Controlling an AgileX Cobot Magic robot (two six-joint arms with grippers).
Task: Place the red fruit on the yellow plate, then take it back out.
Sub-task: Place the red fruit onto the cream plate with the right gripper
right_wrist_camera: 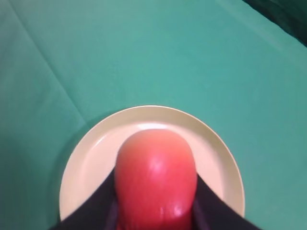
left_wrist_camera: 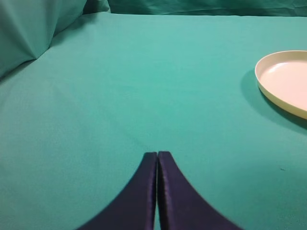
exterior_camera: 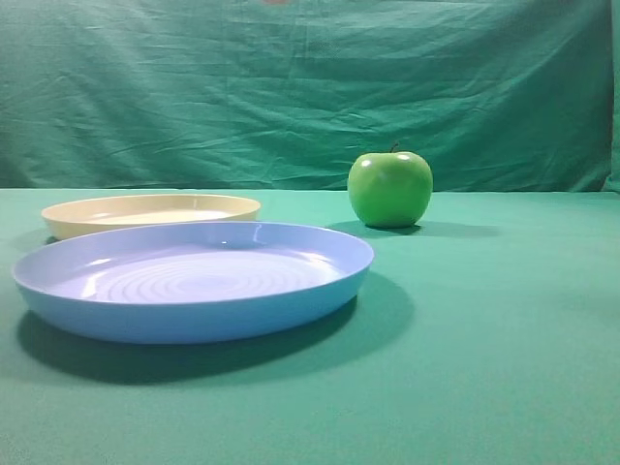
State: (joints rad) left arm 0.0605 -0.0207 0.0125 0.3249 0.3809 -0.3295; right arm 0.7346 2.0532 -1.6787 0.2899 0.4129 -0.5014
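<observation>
red fruit (right_wrist_camera: 156, 179) cut off at bottom edge, hiding yellow plate (right_wrist_camera: 216, 158) middle

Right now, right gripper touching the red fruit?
Touching. The right wrist view shows the right gripper with both dark fingers pressed against the red fruit sides.

Wrinkled green backdrop cloth (exterior_camera: 291, 87) hangs behind; green-covered table (exterior_camera: 504, 320) below.

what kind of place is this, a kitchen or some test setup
Likely a staged test bench, not a kitchen: green cloth covers table and backdrop, with only a blue plate, yellow plate, green apple and red fruit.
</observation>
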